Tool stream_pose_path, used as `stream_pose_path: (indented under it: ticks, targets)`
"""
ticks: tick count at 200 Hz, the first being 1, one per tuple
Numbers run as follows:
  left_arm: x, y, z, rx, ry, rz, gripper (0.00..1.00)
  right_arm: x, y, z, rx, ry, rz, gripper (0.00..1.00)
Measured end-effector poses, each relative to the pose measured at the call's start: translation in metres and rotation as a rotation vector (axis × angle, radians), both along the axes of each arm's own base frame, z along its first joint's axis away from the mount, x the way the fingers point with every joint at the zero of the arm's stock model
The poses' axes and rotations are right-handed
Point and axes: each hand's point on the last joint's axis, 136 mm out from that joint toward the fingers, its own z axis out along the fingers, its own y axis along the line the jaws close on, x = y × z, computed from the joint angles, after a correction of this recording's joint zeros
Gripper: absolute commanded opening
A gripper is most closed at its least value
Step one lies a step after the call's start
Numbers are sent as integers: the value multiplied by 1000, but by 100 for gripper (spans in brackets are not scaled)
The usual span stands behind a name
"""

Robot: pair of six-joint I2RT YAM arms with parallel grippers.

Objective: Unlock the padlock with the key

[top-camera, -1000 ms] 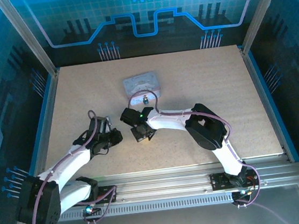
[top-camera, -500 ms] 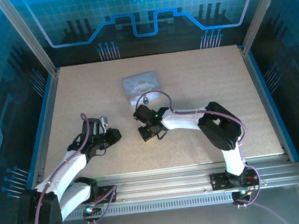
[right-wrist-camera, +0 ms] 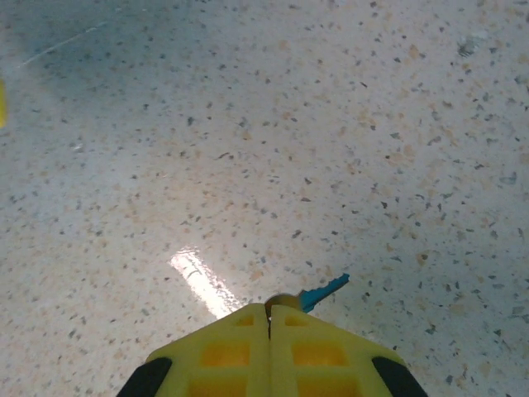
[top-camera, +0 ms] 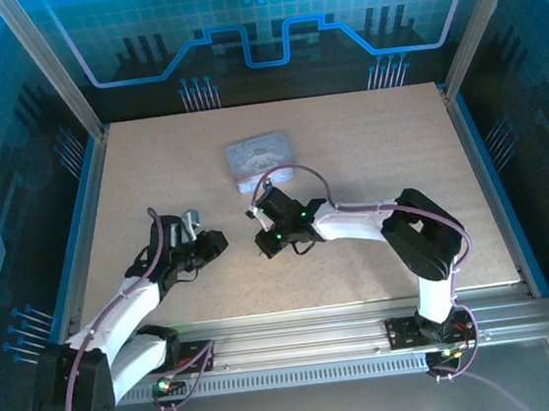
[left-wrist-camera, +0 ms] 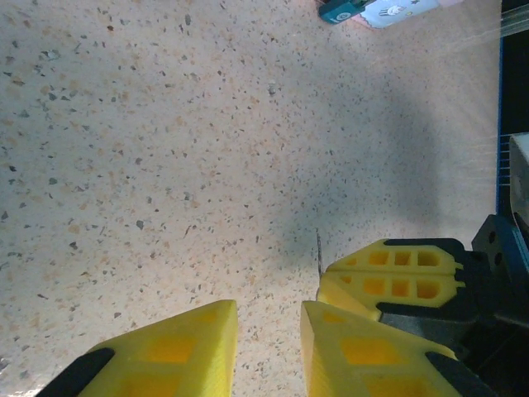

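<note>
My right gripper [right-wrist-camera: 268, 310] is shut on the key [right-wrist-camera: 321, 292], whose brass head and teal blade poke out past the fingertips just above the table. In the top view this gripper [top-camera: 261, 243] sits in front of the silver tin [top-camera: 259, 156]. My left gripper [left-wrist-camera: 269, 331] stands open with bare table between its fingers. It faces the right gripper's yellow fingers [left-wrist-camera: 397, 271], where the key [left-wrist-camera: 318, 252] shows edge-on as a thin dark sliver. The left gripper [top-camera: 213, 240] is a short way left of the right one. The teal padlock [left-wrist-camera: 339, 10] lies beside the tin [left-wrist-camera: 397, 8].
The speckled table [top-camera: 367, 145] is bounded by blue rails at left and right and a metal rail along the near edge [top-camera: 308, 321]. A purple cable [top-camera: 286, 171] loops from the right wrist over the tin's near side.
The right arm's elbow has swung to the right and its wrist has turned. The left gripper has risen a little.
</note>
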Motion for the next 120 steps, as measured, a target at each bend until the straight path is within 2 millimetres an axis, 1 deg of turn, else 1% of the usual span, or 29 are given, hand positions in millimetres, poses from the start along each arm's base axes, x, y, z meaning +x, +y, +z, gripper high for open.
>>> stream_pose_path:
  ticks: [21,59,88,120]
  targets:
    - [0,0,-1,-19,6,8,29,-1,1,11,43,-15,38,0]
    - [0,-4,3,-64,1,10,31,-8,2,43,149,-68,129,0]
    - [4,-11,14,-121,-24,2,31,-19,7,70,269,-75,203,0]
    - [8,-18,28,-215,-54,6,31,-19,6,94,384,-61,235,0]
